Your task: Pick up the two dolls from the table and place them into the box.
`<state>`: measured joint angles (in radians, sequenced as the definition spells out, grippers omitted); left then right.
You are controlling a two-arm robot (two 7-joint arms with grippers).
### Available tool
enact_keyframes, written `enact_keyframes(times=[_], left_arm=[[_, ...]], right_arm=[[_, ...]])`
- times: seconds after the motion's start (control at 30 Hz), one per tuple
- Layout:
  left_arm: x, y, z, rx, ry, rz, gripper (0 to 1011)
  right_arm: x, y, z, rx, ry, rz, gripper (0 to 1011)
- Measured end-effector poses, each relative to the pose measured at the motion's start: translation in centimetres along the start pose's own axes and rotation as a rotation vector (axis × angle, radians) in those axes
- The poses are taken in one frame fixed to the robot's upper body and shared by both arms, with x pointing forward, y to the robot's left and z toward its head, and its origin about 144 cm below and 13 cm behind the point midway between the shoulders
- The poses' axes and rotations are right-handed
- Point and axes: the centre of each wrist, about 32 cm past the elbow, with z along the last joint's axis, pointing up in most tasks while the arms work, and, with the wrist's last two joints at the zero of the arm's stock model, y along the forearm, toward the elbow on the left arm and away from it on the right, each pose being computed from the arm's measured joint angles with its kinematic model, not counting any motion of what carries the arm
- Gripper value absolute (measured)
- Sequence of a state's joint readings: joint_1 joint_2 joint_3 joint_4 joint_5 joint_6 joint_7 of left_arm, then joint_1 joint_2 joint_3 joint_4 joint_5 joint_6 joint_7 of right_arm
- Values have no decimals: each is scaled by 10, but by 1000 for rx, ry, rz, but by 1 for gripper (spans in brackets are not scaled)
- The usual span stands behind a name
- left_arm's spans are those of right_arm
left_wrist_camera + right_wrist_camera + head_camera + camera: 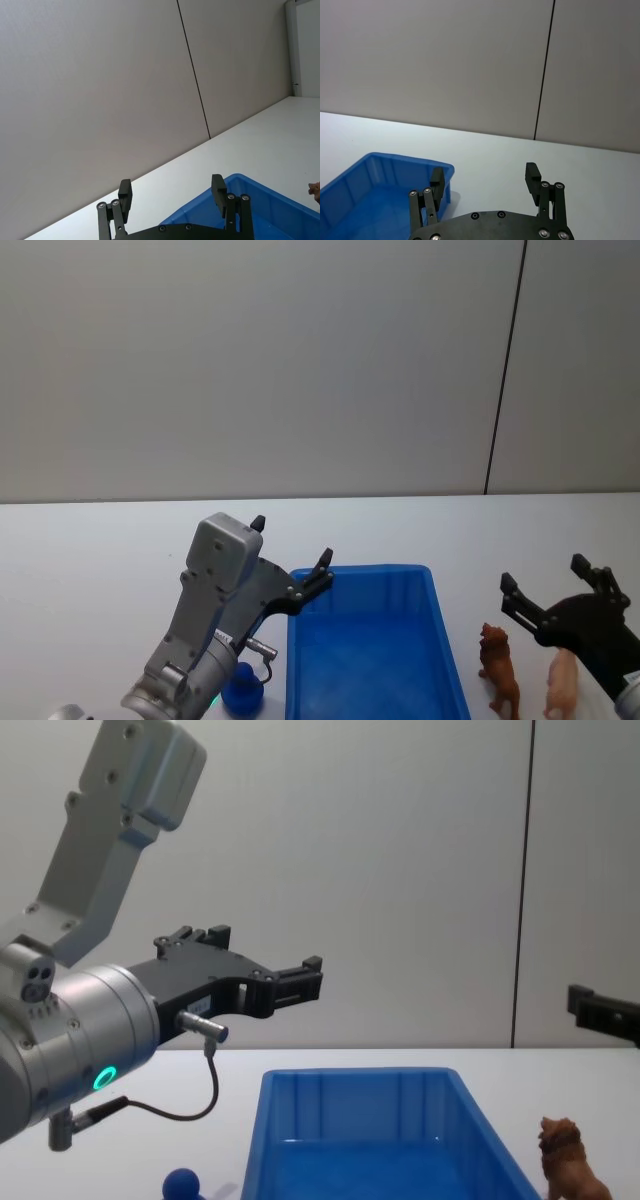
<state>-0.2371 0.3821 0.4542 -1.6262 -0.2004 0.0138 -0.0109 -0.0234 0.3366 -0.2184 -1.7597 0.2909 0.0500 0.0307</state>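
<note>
The blue box (365,578) stands on the white table (90,550), in front of me. The brown shaggy doll (498,670) stands upright just right of the box, also in the chest view (568,1168). The dark blue round-headed doll (242,690) sits left of the box, partly hidden under my left arm; its head shows low in the chest view (183,1183). My left gripper (292,542) hovers open and empty above the box's far left corner (171,192). My right gripper (545,575) hangs open and empty above the table, just right of the brown doll (485,179).
A pale tan animal figure (562,685) stands right of the brown doll, under my right gripper. A grey wall with a dark vertical seam (505,370) backs the table. Bare tabletop stretches behind and to the left of the box.
</note>
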Motion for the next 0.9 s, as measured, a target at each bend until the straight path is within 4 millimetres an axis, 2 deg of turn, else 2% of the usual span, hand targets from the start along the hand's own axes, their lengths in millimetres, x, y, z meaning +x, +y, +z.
enact_keyframes(times=[0.9], left_arm=[[0, 0, 0, 0, 0, 0, 1001]], right_arm=[[-7, -12, -22, -247, 1, -137, 998]])
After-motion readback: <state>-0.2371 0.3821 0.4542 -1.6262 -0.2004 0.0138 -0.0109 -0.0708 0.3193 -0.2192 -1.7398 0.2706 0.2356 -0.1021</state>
